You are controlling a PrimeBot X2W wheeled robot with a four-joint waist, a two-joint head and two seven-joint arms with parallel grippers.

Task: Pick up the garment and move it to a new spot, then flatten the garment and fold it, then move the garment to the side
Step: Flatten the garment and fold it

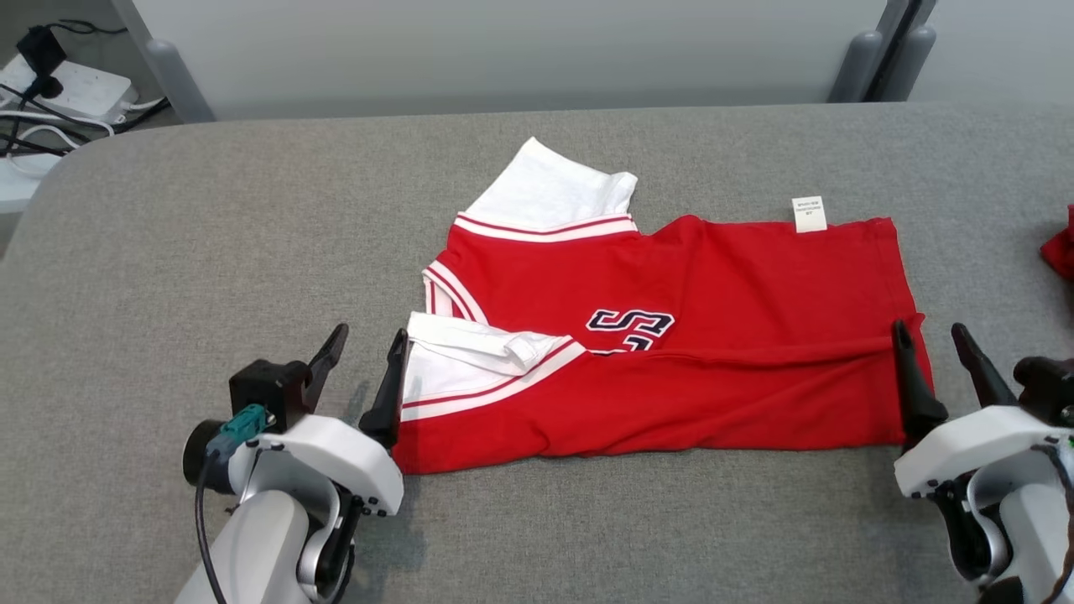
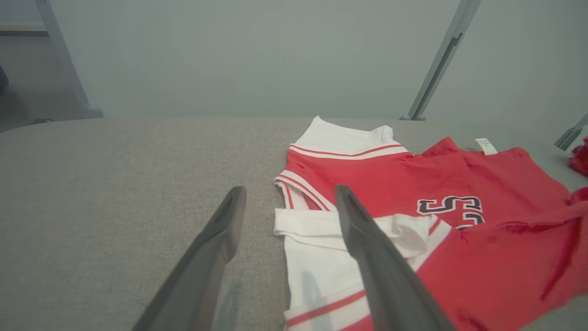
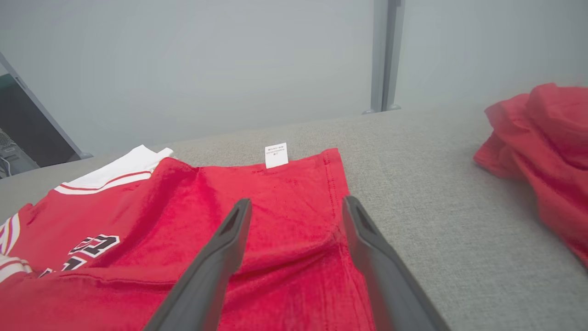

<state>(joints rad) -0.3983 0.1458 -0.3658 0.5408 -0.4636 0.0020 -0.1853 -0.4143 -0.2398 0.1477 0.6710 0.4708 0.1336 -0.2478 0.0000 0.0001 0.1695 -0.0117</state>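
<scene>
Garment [image 1: 671,352]: red, with white sleeves, lying on the grey tabletop [image 1: 210,210] at centre. Its long axis runs left to right, collar end toward the robot's left and hem toward its right. The near long edge is turned over onto the body.

Left claw [image 1: 370,332]: jaws apart and holding nothing, at the collar end. One finger is over the white sleeve, the other over bare tabletop.

Right claw [image 1: 929,327]: jaws apart and holding nothing, straddling the hem edge at the opposite end.

Each arm stands at its own end, so the next fold probably depends on both ends being gripped together, with the cloth just ahead of the fingertips.

Surroundings: a white label [image 1: 809,213] is at the far hem corner. A second heap of red cloth [image 1: 1061,247] lies to the right, well apart. A power strip and cables [image 1: 67,88] are beyond the far left corner. Nothing stands between the claws and the garment.
</scene>
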